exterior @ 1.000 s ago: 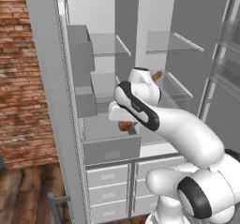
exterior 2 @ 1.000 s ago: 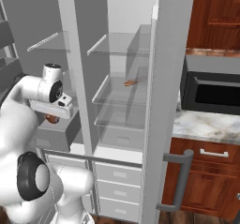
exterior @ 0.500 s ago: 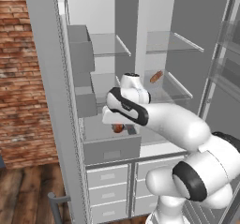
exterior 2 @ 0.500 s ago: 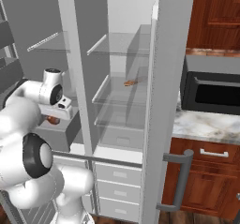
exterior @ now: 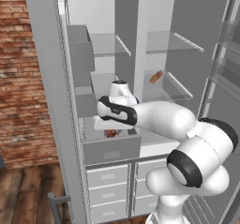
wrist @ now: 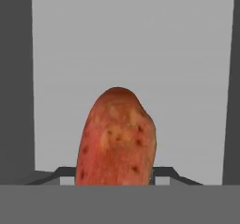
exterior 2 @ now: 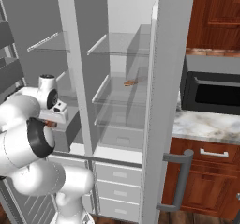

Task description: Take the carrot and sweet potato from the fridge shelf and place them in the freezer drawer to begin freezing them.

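Take the freezer drawer (exterior: 111, 149) as your landmark: it is the wide grey bin pulled out of the open fridge, above the stacked pale drawers (exterior: 108, 176). Left of it, in the left base view, you have the brick wall (exterior: 18, 73) and the fridge's grey side panel (exterior: 56, 101).

Right over the drawer's open top you see the gripper (exterior: 112, 130), reaching in from the right with the white arm behind it. The sweet potato (exterior: 111, 133) shows as a red-orange lump just under the hand, above the drawer's front panel and inside the line of its walls. In the hand view the sweet potato (wrist: 116, 138) stands upright and close, its lower end flanked by the dark finger tips, one on each side, with the drawer's pale floor (wrist: 140, 54) beyond it. So you can read the fingers as closed narrowly on the sweet potato; whether it touches the drawer floor you cannot tell.

Up and to the right of the drawer, in the right-hand compartment, a fridge shelf (exterior: 176, 88) carries a small orange-brown piece (exterior: 156, 76) near its back. In the right base view that piece (exterior 2: 131, 82) lies on the same glass slab, and the red-orange lump (exterior 2: 49, 123) shows just beside the hand at the drawer's near edge.
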You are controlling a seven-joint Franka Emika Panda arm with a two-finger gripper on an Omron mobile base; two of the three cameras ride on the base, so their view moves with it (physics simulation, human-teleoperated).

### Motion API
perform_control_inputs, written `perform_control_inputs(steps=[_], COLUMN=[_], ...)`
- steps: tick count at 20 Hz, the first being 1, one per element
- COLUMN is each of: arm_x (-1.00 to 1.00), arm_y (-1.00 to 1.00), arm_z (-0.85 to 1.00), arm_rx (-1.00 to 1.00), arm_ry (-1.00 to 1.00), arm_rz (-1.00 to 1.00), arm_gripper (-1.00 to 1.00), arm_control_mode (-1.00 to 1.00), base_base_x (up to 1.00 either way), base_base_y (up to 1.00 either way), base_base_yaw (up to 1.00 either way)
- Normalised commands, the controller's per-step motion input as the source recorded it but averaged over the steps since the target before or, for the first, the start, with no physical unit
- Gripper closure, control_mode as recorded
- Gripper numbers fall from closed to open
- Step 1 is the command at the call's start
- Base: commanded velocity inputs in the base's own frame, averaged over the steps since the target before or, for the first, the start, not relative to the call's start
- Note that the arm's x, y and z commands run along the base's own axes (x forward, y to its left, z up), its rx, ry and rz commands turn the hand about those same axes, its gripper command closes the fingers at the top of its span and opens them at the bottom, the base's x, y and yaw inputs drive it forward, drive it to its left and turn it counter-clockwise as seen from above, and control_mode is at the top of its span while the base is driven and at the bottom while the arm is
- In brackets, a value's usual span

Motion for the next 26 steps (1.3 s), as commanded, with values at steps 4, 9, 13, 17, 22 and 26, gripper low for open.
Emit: perform_control_inputs(steps=[4,9,13,17,22,26], arm_x=[-0.17,-0.41,-0.44,-0.23,-0.16,-0.02], arm_y=[0.11,0.02,0.0,-0.01,-0.06,-0.07], arm_z=[-0.4,-0.27,-0.23,-0.06,0.0,0.07], arm_rx=[0.0,0.0,0.0,0.0,0.0,0.0], arm_ry=[0.0,0.0,0.0,-0.01,-0.07,-0.09], arm_rz=[0.0,0.0,0.0,0.0,0.0,0.0], arm_gripper=[1.0,1.0,-1.0,-1.0,-1.0,-1.0], arm_control_mode=[-1.0,-1.0,-1.0,-1.0,-1.0,-1.0], base_base_x=[0.0,0.0,0.0,0.0,0.0,0.0], base_base_y=[0.0,0.0,0.0,0.0,0.0,0.0], base_base_yaw=[0.0,0.0,0.0,0.0,0.0,0.0])
